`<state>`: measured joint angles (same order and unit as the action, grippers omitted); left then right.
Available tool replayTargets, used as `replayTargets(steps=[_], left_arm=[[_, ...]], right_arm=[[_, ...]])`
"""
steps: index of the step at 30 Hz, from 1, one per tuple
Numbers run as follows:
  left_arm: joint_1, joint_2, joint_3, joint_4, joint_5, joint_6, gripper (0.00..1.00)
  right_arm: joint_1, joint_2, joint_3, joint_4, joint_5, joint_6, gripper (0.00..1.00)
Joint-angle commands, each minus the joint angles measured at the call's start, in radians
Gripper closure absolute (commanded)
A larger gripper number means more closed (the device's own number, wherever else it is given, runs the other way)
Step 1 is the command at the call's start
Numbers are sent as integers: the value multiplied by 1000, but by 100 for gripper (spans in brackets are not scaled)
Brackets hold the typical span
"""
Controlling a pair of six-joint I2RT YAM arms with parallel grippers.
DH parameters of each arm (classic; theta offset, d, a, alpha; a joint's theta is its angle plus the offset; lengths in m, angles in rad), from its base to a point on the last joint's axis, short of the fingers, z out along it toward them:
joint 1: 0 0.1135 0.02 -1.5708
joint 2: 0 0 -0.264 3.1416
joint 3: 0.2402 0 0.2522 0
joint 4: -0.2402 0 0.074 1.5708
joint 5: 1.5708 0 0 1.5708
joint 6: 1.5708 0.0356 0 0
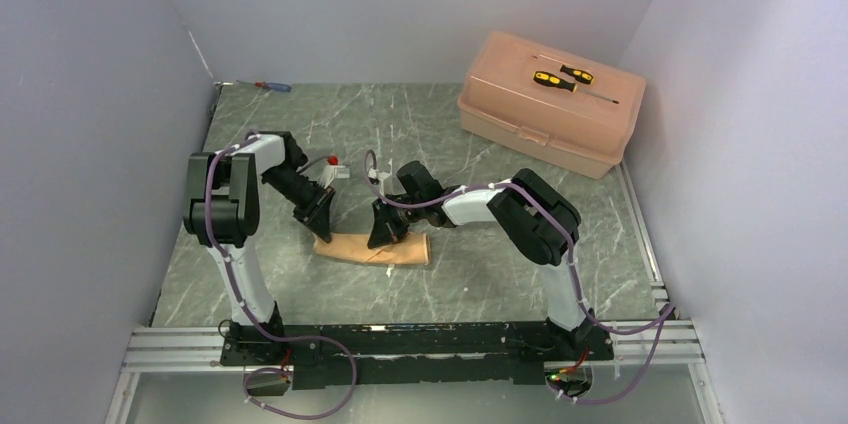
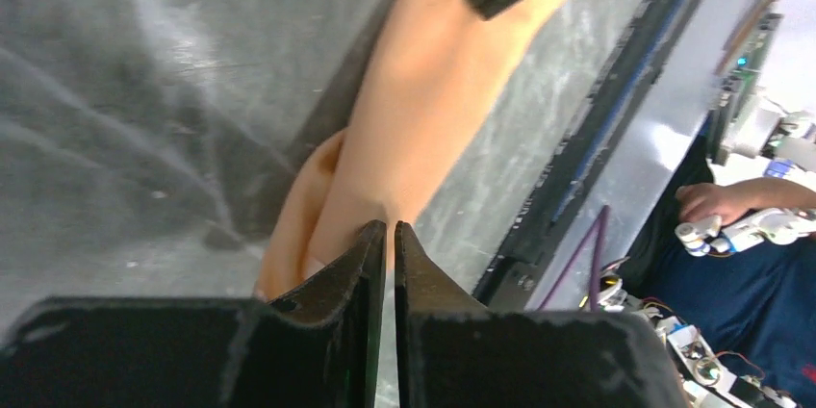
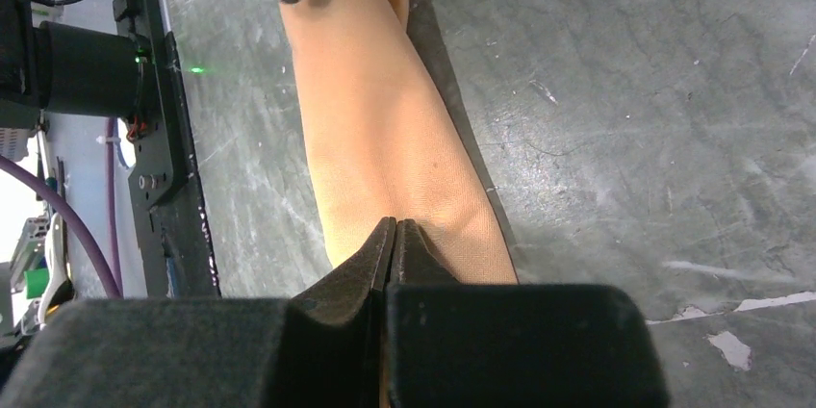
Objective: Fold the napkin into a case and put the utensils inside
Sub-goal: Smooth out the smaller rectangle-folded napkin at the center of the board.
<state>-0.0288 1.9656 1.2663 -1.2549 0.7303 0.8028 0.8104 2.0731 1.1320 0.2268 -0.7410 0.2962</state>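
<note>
Grey marbled bench (image 1: 470,284), walls on three sides. Pink plastic box (image 1: 545,114) sits at 1 o'clock on the bench, lid closed. The napkin (image 1: 350,247) lies flat around bench centre, a bit toward 6 o'clock. It is folded into a narrow peach strip running 9 to 3 o'clock.

Both arms reach in over the napkin. Left tool (image 1: 322,224) is down at the strip's 9 o'clock end. Its jaws are clenched to a thin slit on the napkin edge, with cloth bunched up beside one finger. Right tool (image 1: 385,237) is down near the strip's middle, jaws fully clenched, tips touching the cloth, small creases there. Can't tell if any fold is pinched between them.

Two yellow-and-black screwdrivers (image 1: 562,76) lie on the box lid. Red-and-blue screwdriver (image 1: 272,86) lies at the 11 o'clock corner by the wall.
</note>
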Motion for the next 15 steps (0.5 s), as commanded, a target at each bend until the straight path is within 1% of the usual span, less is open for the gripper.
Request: replayTargets(steps=[1, 8, 13, 15], left_arm=[[-2, 43, -6, 123, -131, -27, 88], [-18, 19, -100, 251, -234, -16, 89], [-34, 8, -134, 290, -229, -31, 88], [-34, 7, -135, 291, -224, -36, 88]], right_arm=[[-1, -14, -22, -12, 49, -12, 100], [-5, -21, -17, 3, 27, 3, 100], [-13, -78, 22, -36, 17, -10, 100], [-26, -125, 35, -61, 28, -22, 96]])
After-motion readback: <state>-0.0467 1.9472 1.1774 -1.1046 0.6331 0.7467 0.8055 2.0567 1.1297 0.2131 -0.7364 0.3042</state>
